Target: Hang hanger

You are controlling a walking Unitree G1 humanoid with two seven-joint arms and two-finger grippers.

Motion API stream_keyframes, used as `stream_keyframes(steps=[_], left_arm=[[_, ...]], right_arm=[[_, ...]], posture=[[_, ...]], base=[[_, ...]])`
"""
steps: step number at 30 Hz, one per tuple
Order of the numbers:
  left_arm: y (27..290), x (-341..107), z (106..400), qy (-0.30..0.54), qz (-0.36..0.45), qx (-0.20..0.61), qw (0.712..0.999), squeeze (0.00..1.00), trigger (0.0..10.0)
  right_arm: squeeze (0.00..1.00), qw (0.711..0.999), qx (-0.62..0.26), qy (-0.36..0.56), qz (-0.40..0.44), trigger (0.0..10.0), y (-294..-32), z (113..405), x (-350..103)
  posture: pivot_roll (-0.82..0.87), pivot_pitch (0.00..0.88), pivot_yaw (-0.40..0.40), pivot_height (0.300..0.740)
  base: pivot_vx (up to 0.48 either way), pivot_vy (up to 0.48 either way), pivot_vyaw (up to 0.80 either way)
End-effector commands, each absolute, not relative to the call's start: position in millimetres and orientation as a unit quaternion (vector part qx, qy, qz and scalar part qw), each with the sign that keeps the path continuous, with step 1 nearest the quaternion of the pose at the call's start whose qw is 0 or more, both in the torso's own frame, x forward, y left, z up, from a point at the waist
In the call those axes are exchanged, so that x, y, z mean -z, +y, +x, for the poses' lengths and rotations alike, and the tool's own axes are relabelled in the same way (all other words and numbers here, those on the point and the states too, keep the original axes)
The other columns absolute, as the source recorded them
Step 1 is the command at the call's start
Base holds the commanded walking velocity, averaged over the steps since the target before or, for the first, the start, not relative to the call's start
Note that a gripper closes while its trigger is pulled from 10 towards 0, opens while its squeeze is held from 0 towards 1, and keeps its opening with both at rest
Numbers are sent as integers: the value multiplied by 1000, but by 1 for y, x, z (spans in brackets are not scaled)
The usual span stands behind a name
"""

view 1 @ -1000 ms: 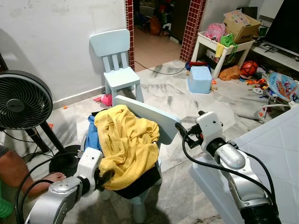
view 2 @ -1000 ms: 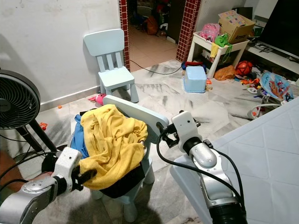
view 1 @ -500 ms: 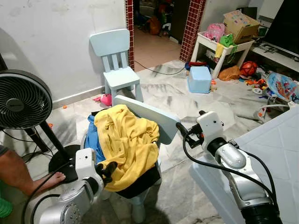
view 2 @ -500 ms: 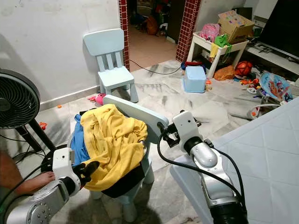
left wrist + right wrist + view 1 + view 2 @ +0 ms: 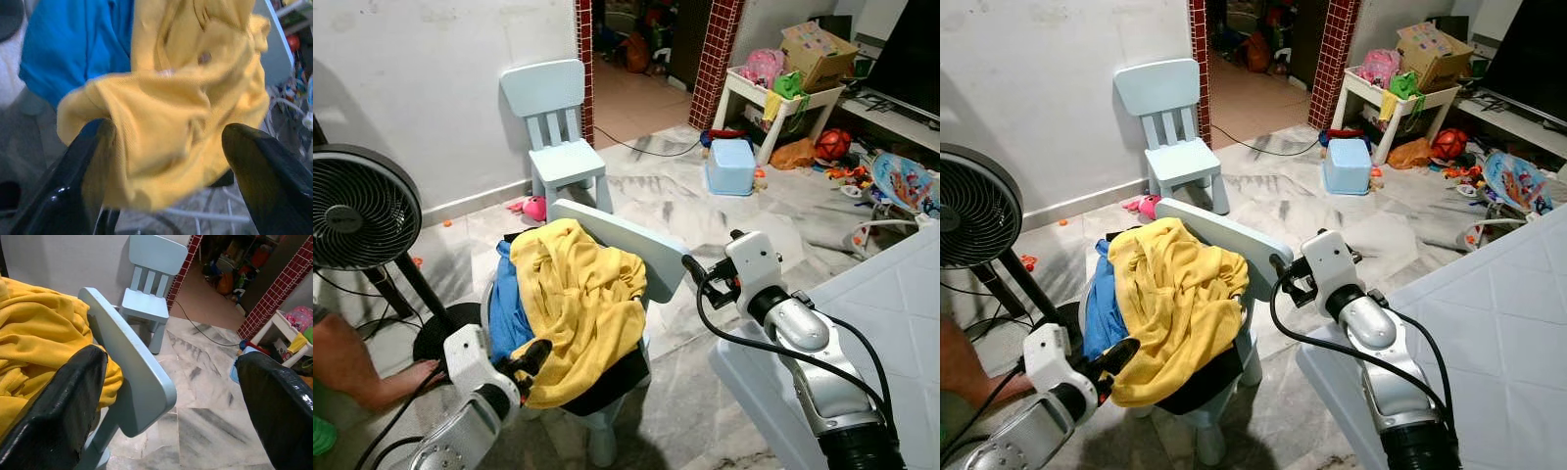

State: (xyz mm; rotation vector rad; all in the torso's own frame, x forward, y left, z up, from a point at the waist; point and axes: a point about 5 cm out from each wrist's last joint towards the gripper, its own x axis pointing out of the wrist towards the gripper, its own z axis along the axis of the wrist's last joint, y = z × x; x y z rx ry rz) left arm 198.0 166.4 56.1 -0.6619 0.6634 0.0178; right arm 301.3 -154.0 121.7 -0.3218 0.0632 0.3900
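Two pale blue children's chairs stand on the marble floor (image 5: 705, 211); the far chair (image 5: 556, 127) is by the wall. At far left stands a black fan (image 5: 362, 211), with a person's foot (image 5: 396, 387) below it. The left tool (image 5: 527, 358) has its fingers apart around a fold of the yellow garment (image 5: 582, 299) heaped over a blue cloth (image 5: 509, 308) on the near chair (image 5: 631, 245). The right tool (image 5: 692, 269) hovers spread just beside that chair's backrest. No hanger can be made out.
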Motion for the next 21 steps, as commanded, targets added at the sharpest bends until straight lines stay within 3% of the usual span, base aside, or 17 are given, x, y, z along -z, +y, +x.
stream_keyframes(steps=[1,3,6,13,14,16,18,21], left_arm=[[158,-57,192,327,-331,10,885,851,10000],[160,-57,189,319,-333,16,887,820,10000],[162,-57,187,315,-342,15,885,325,10000],[175,-64,192,231,-411,-38,881,259,10000],[177,-65,192,224,-409,-48,883,188,10000],[180,-65,193,219,-407,-57,885,173,10000],[183,-61,193,229,-399,-72,885,63,10000],[186,-56,193,240,-395,-79,883,0,10000]], right_arm=[[0,967,-194,25,-163,10000,-156,305,-126],[0,967,-194,25,-164,10000,-156,306,-126],[0,967,-194,24,-164,10000,-156,307,-127],[0,967,-195,25,-164,10000,-156,305,-125],[0,967,-194,26,-164,10000,-156,305,-125],[0,967,-193,27,-164,10000,-157,306,-125],[0,967,-193,26,-164,10000,-157,306,-125],[0,967,-194,25,-164,10000,-156,307,-125]], posture=[[-69,0,-38,740],[-66,0,-38,740],[-66,0,-38,740],[-65,0,-39,740],[-65,0,-39,740],[-64,0,-41,740],[-63,0,-41,740],[-63,0,-43,740]], base=[[0,0,0],[0,0,0],[0,0,0],[0,0,0],[0,0,0],[0,0,0],[0,0,0],[0,0,0]])
